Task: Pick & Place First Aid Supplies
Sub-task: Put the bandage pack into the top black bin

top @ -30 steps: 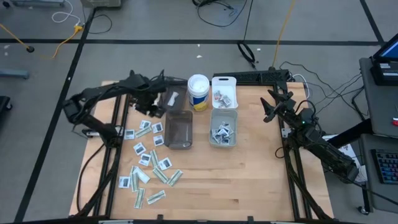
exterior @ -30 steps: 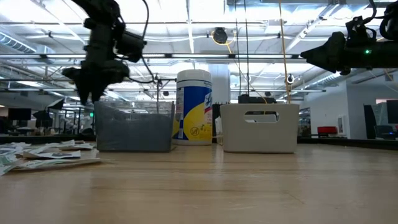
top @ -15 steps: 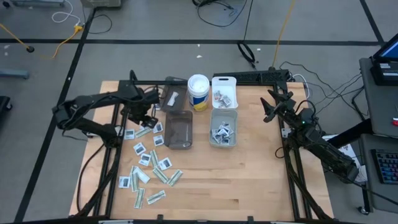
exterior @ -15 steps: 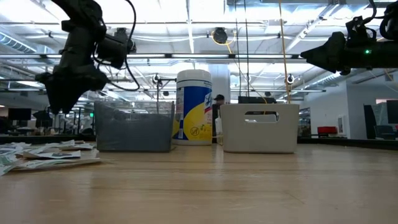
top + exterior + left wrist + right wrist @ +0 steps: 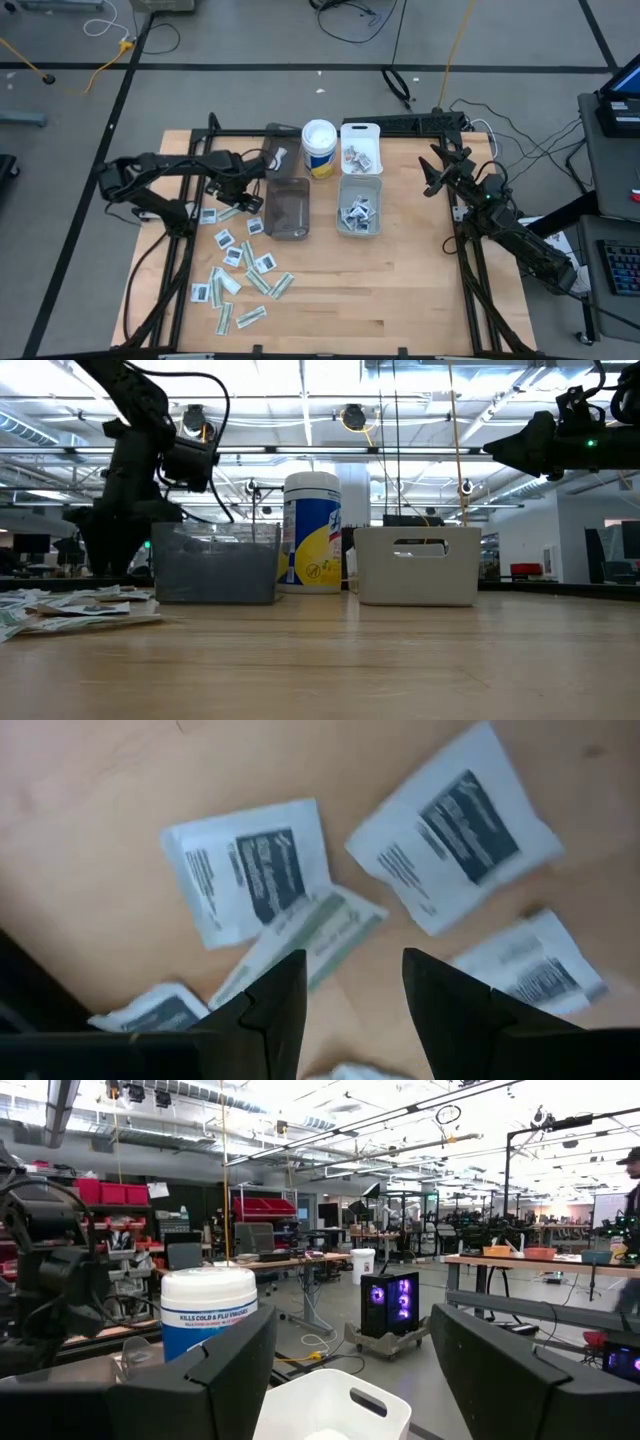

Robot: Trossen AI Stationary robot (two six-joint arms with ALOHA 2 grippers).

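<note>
Several first aid supplies point(image 5: 240, 255) lie flat on the wooden table's left half: white square packets with dark print and narrow pale green strips. My left gripper point(image 5: 243, 195) points straight down, open, close above the far end of that scatter. In the left wrist view its gripper point(image 5: 352, 970) stands over a green strip point(image 5: 305, 935), with white packets point(image 5: 250, 870) point(image 5: 455, 825) around it. I see nothing between the fingers. My right gripper point(image 5: 432, 172) waits open, raised at the table's right edge.
A smoky bin point(image 5: 288, 208) stands just right of the left gripper. A light grey bin point(image 5: 359, 205) and a white bin point(image 5: 360, 145) hold small items. A wipes canister point(image 5: 319, 148) and a clear bin point(image 5: 275, 158) stand at the far edge. The near right of the table is bare wood.
My left gripper has come down and moved from the far clear bin toward the table's near edge, ending low over the far packets. Its fingers have stayed open. The packets have not moved.
</note>
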